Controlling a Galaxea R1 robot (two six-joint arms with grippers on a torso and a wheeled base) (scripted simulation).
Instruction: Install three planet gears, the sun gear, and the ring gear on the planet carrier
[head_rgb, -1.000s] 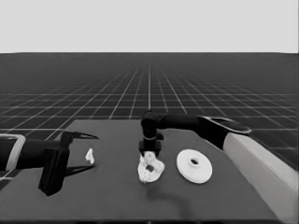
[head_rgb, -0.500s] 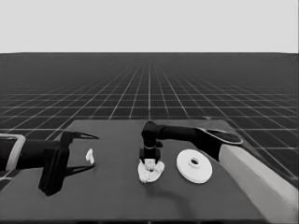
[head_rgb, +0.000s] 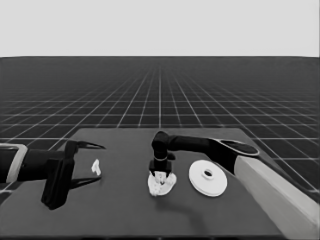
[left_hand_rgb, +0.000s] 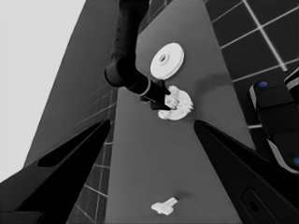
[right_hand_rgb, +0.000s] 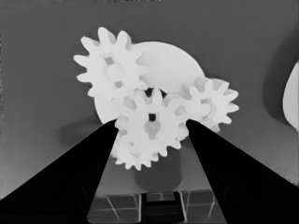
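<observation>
Planet gears (right_hand_rgb: 149, 126) on smaller round part (right_hand_rgb: 173, 65) — right pincer (head_rgb: 161, 173) clamps centre gear; dark table (head_rgb: 125, 210).

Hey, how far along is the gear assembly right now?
Done: at least two gears sit on the smaller round part. In hand: the right gripper, directly above it, jaws closed on the middle gear. Left: seating that gear, then the larger round part, lying apart on the table. The left gripper waits at the left end.
</observation>
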